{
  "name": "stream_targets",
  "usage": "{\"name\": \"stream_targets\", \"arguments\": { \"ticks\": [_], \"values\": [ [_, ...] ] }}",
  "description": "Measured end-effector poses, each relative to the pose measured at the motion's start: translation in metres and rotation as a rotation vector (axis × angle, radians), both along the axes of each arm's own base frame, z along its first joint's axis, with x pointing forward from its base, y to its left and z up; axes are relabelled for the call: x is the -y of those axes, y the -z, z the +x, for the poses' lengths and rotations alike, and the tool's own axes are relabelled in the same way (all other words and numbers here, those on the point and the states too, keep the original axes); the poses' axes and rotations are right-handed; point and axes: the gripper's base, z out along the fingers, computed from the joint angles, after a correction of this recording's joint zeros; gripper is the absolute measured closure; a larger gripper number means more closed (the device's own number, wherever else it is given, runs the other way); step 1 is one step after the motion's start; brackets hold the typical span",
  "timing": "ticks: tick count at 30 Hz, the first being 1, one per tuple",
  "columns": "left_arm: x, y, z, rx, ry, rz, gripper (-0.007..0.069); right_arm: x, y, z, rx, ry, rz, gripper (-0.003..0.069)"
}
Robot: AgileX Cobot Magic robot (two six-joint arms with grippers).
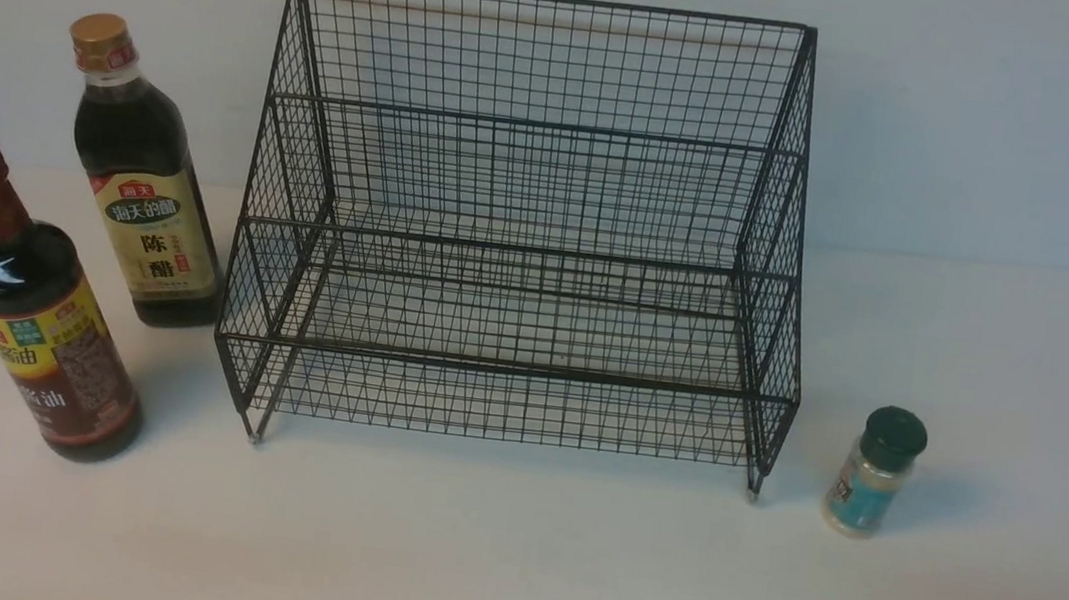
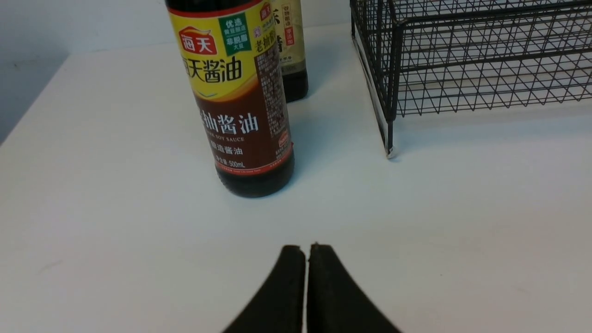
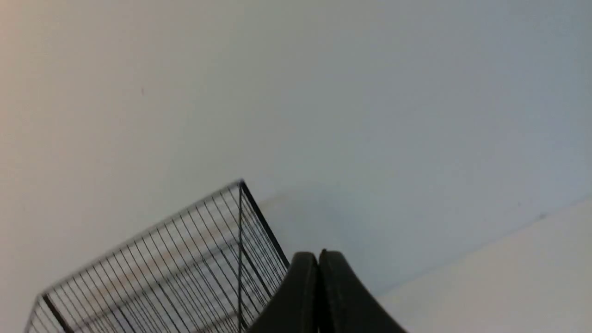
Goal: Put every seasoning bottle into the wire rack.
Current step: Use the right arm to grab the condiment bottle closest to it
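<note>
The black wire rack [image 1: 507, 367] stands in the middle of the front view on a white table [image 1: 505, 558], its tall grid back close to a pale wall [image 1: 998, 121]. Both of its stepped tiers hold nothing. All three seasoning bottles stand upright on the table outside it.

At the lower left of the frame is the soy sauce bottle [image 1: 39, 324], dark liquid under a gold cap, with a yellow and brown label. Behind it, just beside the rack's left side, stands the vinegar bottle [image 1: 148, 206], also gold-capped, with a cream label. The two are near each other but apart. At the lower right, near the rack's right front foot, is the small shaker jar [image 1: 872, 474] with a dark green cap and a teal label.

The left gripper [image 2: 307, 249] hangs over bare table, its black fingers pressed together and holding nothing, with the soy sauce bottle ahead of it. The right gripper [image 3: 318, 256] is likewise closed on nothing, raised and facing the wall past a top corner of the rack.
</note>
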Motion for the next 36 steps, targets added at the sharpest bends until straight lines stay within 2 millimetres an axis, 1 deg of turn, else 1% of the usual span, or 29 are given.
{"name": "stream_targets", "arguments": {
  "ticks": [5,9,15,18,19,20,22,23,24,25,26,28,29,32,33,34,36],
  "values": [
    [0.000,0.000,0.000,0.000,0.000,0.000,0.0629,0.002,-0.004,-0.001,0.049,0.016,0.033,0.0673],
    [0.000,0.000,0.000,0.000,0.000,0.000,0.0629,0.003,-0.009,-0.003,0.102,0.041,-0.040,0.0673],
    [0.000,0.000,0.000,0.000,0.000,0.000,0.0629,0.003,-0.013,-0.003,0.138,0.046,-0.049,0.0673],
    [0.000,0.000,0.000,0.000,0.000,0.000,0.0629,0.000,-0.026,0.002,0.084,0.020,-0.082,0.0673],
    [0.000,0.000,0.000,0.000,0.000,0.000,0.0629,-0.002,-0.042,0.006,0.073,0.008,-0.132,0.0673],
    [0.000,0.000,0.000,0.000,0.000,0.000,0.0629,-0.004,-0.052,0.011,0.065,0.001,-0.166,0.0673],
    [0.000,0.000,0.000,0.000,0.000,0.000,0.0629,-0.008,-0.075,0.026,0.036,-0.012,-0.266,0.0673],
    [0.000,0.000,0.000,0.000,0.000,0.000,0.0629,-0.010,-0.083,0.037,0.017,-0.021,-0.308,0.0673],
    [0.000,0.000,0.000,0.000,0.000,0.000,0.0629,-0.013,-0.088,0.048,-0.004,-0.032,-0.343,0.0673],
    [0.000,0.000,0.000,0.000,0.000,0.000,0.0629,-0.013,-0.089,0.050,-0.009,-0.033,-0.348,0.0673],
    [0.000,0.000,0.000,0.000,0.000,0.000,0.0629,-0.017,-0.092,0.068,-0.035,-0.047,-0.385,0.0673],
    [0.000,0.000,0.000,0.000,0.000,0.000,0.0629,-0.020,-0.090,0.085,-0.052,-0.061,-0.407,0.0673],
    [0.000,0.000,0.000,0.000,0.000,0.000,0.0629,-0.024,-0.083,0.105,-0.059,-0.077,-0.417,0.0673],
    [0.000,0.000,0.000,0.000,0.000,0.000,0.0629,-0.033,-0.065,0.135,-0.069,-0.111,-0.421,0.0673],
    [0.000,0.000,0.000,0.000,0.000,0.000,0.0629,-0.034,-0.064,0.137,-0.070,-0.113,-0.421,0.0673],
    [0.000,0.000,0.000,0.000,0.000,0.000,0.0629,-0.036,-0.059,0.143,-0.076,-0.122,-0.422,0.0673],
    [0.000,0.000,0.000,0.000,0.000,0.000,0.0629,-0.041,-0.043,0.159,-0.094,-0.145,-0.439,0.0666]
  ]
}}
